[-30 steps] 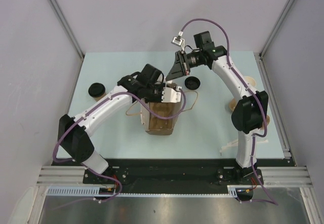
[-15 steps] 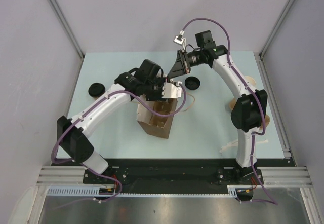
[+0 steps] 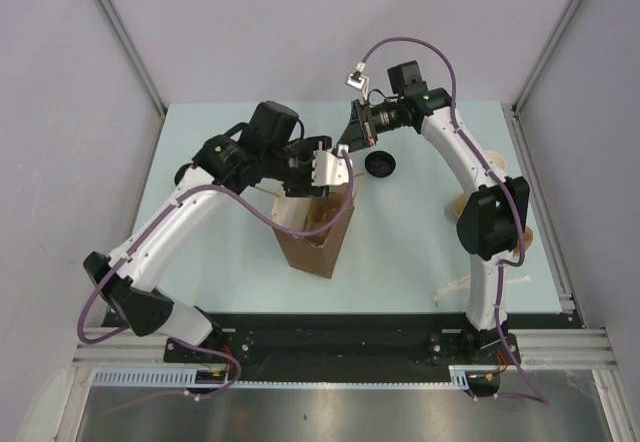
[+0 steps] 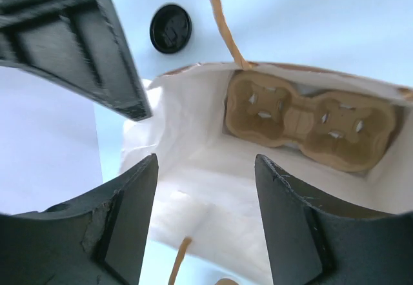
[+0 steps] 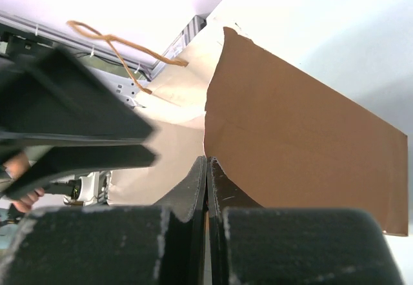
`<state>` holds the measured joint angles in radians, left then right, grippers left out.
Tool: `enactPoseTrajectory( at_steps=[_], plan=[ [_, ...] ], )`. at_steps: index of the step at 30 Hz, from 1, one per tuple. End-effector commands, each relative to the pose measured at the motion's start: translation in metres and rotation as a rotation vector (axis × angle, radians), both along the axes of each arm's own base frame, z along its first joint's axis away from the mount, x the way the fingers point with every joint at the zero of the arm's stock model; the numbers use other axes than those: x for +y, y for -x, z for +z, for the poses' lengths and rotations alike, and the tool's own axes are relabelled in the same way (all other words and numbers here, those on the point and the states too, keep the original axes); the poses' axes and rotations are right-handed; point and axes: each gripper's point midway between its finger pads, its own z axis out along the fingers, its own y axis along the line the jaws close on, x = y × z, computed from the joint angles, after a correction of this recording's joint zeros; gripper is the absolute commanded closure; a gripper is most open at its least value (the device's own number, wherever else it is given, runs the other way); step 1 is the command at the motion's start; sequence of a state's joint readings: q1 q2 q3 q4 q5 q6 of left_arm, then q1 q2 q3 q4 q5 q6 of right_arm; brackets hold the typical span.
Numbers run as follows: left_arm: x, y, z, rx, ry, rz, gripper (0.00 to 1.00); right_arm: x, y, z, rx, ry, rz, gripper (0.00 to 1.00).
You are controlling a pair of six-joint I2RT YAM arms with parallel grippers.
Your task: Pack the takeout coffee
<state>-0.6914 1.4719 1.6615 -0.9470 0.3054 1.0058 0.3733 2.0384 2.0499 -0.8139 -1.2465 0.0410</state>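
Covering the paper bag's (image 3: 310, 247) floor lies a carrier tray (image 4: 310, 120), black lid (image 4: 170, 28) outside

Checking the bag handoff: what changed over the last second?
The left tool opened, releasing the bag's rim, and rose; the bag stands tilted. The right tool stays shut on the bag's edge, and the black lid beside it has not moved.

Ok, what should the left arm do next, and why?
Probably lift the left gripper clear and head for the black-lidded coffee left of the paper bag: its jaws hang open and empty over the mouth, the carrier tray lies at the bottom, and the right gripper pinches the rim open.
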Motion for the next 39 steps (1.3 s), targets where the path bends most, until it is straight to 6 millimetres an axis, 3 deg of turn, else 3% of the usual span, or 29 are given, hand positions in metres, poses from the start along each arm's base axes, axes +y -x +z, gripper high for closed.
enactPoseTrajectory(
  at_steps=[1, 4, 6, 7, 9, 10, 11, 12, 13, 15, 16, 17, 18, 20, 21, 22, 25, 26, 27, 29, 30, 34, 39],
  plan=[
    [-0.002, 0.028, 0.074, -0.016, 0.189, -0.04, 0.33, -0.009, 0.004, 0.018, -0.053, -0.005, -0.012, 1.0],
    [0.014, 0.02, 0.123, -0.02, 0.326, 0.048, 0.31, -0.014, 0.003, 0.018, -0.071, 0.0, -0.018, 1.0],
    [0.03, 0.006, 0.15, -0.005, 0.435, 0.156, 0.2, -0.016, 0.003, 0.018, -0.076, 0.003, -0.019, 1.0],
    [0.056, -0.013, 0.171, -0.033, 0.493, 0.247, 0.16, -0.018, 0.004, 0.017, -0.079, 0.009, -0.02, 1.0],
    [0.08, -0.029, 0.19, -0.012, 0.584, 0.361, 0.04, -0.018, 0.004, 0.015, -0.09, 0.016, -0.02, 1.0],
    [0.113, -0.052, 0.187, -0.017, 0.598, 0.484, 0.02, -0.019, 0.004, 0.012, -0.086, 0.024, -0.019, 1.0],
    [0.13, -0.063, 0.185, -0.009, 0.611, 0.551, 0.01, -0.019, 0.005, 0.012, -0.097, 0.025, -0.016, 1.0],
    [0.146, -0.074, 0.179, 0.027, 0.642, 0.631, 0.01, -0.019, 0.005, 0.011, -0.102, 0.028, -0.016, 1.0],
    [0.182, -0.086, 0.172, 0.035, 0.66, 0.741, 0.0, -0.02, 0.005, 0.009, -0.105, 0.039, -0.017, 1.0],
    [0.211, -0.1, 0.146, 0.13, 0.697, 0.844, 0.01, -0.02, 0.006, 0.009, -0.125, 0.043, -0.012, 1.0],
    [0.239, -0.107, 0.136, 0.128, 0.701, 0.933, 0.01, -0.021, 0.006, 0.008, -0.12, 0.052, -0.015, 1.0],
    [0.252, -0.114, 0.124, 0.144, 0.701, 0.989, 0.0, -0.021, 0.006, 0.008, -0.126, 0.054, -0.016, 1.0],
    [0.269, -0.12, 0.099, 0.181, 0.684, 1.067, 0.01, -0.022, 0.006, 0.007, -0.129, 0.059, -0.018, 1.0],
    [0.303, -0.128, 0.076, 0.198, 0.707, 1.222, 0.01, -0.022, 0.005, 0.006, -0.13, 0.061, -0.017, 1.0],
    [0.318, -0.13, 0.045, 0.238, 0.674, 1.307, 0.01, -0.022, 0.005, 0.004, -0.129, 0.065, -0.018, 1.0],
    [0.333, -0.13, 0.03, 0.257, 0.662, 1.35, 0.0, -0.022, 0.005, 0.005, -0.129, 0.065, -0.018, 1.0],
    [0.362, -0.132, -0.027, 0.328, 0.569, 1.464, 0.0, -0.023, 0.006, 0.002, -0.127, 0.071, -0.016, 1.0],
    [0.369, -0.132, -0.037, 0.332, 0.543, 1.484, 0.0, -0.023, 0.005, 0.001, -0.124, 0.075, -0.017, 1.0],
    [0.375, -0.133, -0.059, 0.365, 0.519, 1.523, 0.01, -0.023, 0.006, 0.0, -0.121, 0.078, -0.015, 1.0],
    [0.387, -0.137, -0.073, 0.35, 0.501, 1.551, 0.01, -0.023, 0.006, -0.002, -0.125, 0.08, -0.012, 1.0],
    [0.386, -0.136, -0.09, 0.389, 0.482, 1.55, 0.0, -0.024, 0.006, -0.003, -0.121, 0.084, -0.014, 1.0],
    [0.38, -0.136, -0.121, 0.485, 0.456, 1.517, 0.0, -0.024, 0.006, -0.006, -0.117, 0.089, -0.009, 1.0],
    [0.368, -0.137, -0.146, 0.58, 0.458, 1.471, 0.0, -0.025, 0.007, -0.009, -0.112, 0.094, -0.009, 1.0]
  ],
)
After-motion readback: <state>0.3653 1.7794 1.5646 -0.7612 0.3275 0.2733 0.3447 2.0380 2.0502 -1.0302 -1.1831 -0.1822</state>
